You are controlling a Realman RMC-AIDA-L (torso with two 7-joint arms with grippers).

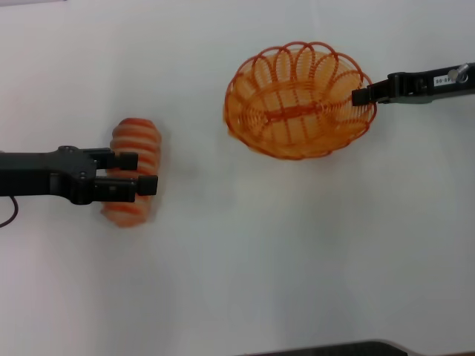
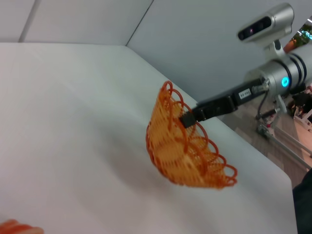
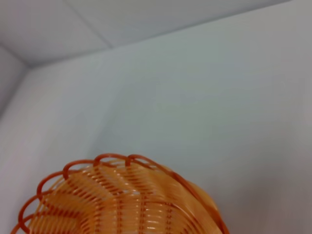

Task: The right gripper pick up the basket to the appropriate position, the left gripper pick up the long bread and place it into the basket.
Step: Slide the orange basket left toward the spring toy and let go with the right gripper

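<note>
The long bread point(image 1: 134, 141), striped orange and cream, lies at the left of the white table. My left gripper point(image 1: 142, 173) reaches in from the left across the loaf's middle. Its two fingers point(image 1: 128, 159) stand close together, pinching a band of the loaf between them. Only an end of the bread point(image 2: 14, 227) shows in the left wrist view. My right gripper point(image 1: 364, 95), on the labelled arm, is shut on the right rim of the orange wire basket point(image 1: 297, 111). It holds the basket point(image 2: 185, 146) tilted above the table. The basket's rim point(image 3: 117, 161) fills the lower right wrist view.
The white table point(image 1: 282, 259) extends around both objects. A dark edge point(image 1: 349, 348) shows at the bottom of the head view. The left wrist view shows the table's far edge and the robot's body point(image 2: 285, 78) beyond it.
</note>
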